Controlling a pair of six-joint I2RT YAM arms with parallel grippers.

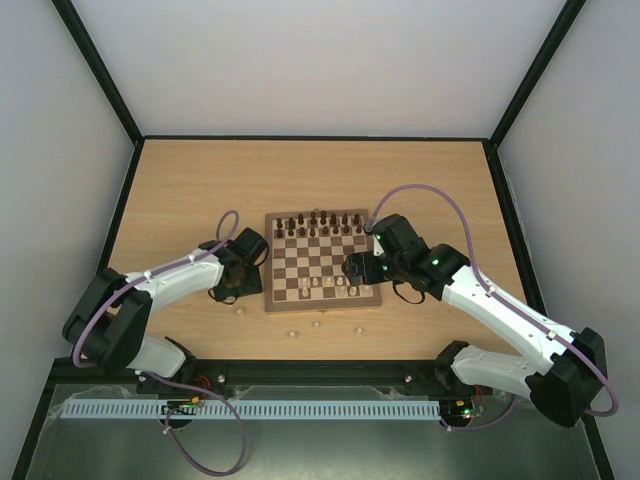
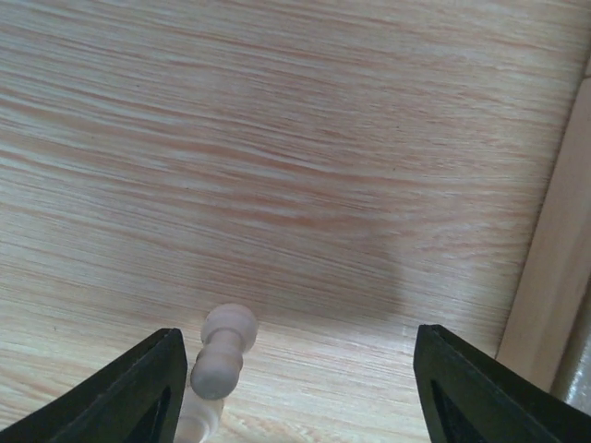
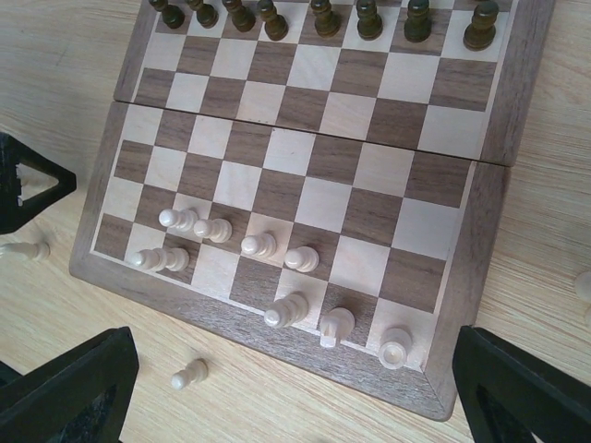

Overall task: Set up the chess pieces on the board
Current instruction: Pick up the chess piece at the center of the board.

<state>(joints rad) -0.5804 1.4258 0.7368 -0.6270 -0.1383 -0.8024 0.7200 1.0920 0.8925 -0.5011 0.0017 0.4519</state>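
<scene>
The board point(image 1: 322, 300) lies mid-table, with dark chess pieces point(image 1: 320, 224) along its far rows and pale chess pieces point(image 3: 259, 245) on its near rows. My left gripper point(image 1: 233, 287) is low over the table just left of the board. Its jaws stand wide apart around an upright pale pawn point(image 2: 222, 358), which is close beside the left finger point(image 2: 138, 392) and well clear of the right one. My right gripper point(image 1: 362, 268) hovers open over the board's near right part with nothing between its fingers point(image 3: 74, 388). Under it stand a pale rook point(image 3: 397, 346) and a knight point(image 3: 335, 324).
Loose pale pieces lie on the table in front of the board point(image 1: 292, 332), point(image 1: 316, 323), point(image 1: 357, 328), and one more point(image 1: 240, 310) near the left gripper. A loose pawn point(image 3: 189, 374) lies by the board's near edge. The board's frame point(image 2: 559, 268) runs right of the left gripper.
</scene>
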